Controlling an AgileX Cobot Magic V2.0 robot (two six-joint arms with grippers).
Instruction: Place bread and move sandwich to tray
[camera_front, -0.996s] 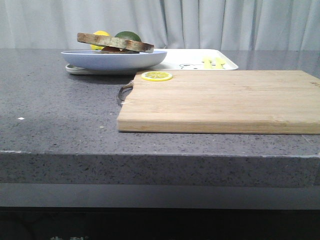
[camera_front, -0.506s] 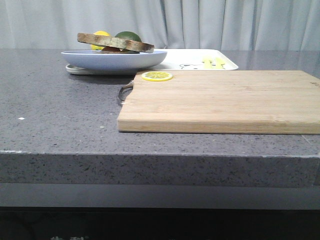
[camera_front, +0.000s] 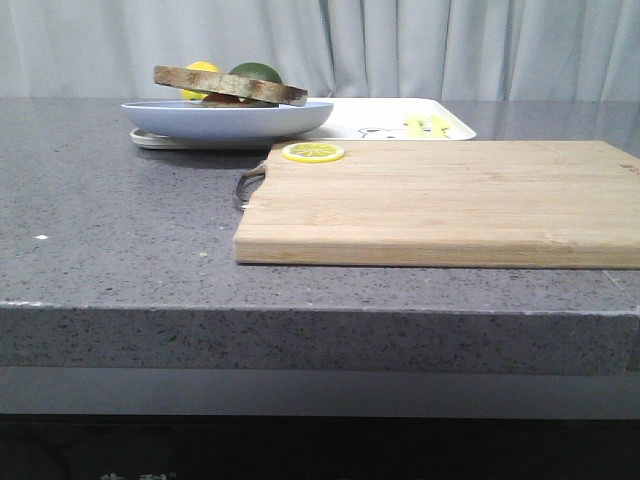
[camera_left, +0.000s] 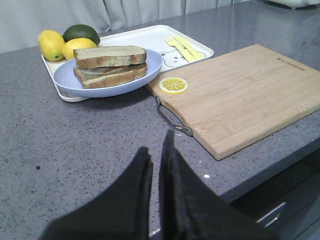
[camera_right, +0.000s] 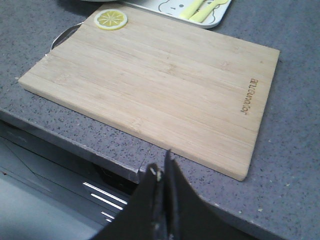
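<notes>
wooden cutting board (camera_right: 160, 90), lemon slice (camera_right: 110, 19) at corner, right jaws closed

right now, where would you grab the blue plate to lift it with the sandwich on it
Probably the plate rim on its near-left edge, coming low from the counter side. The rim there overhangs the tray and is bare, while the sandwich fills the middle, lemons crowd the far side, and the board's handle sits close on the right.
</notes>
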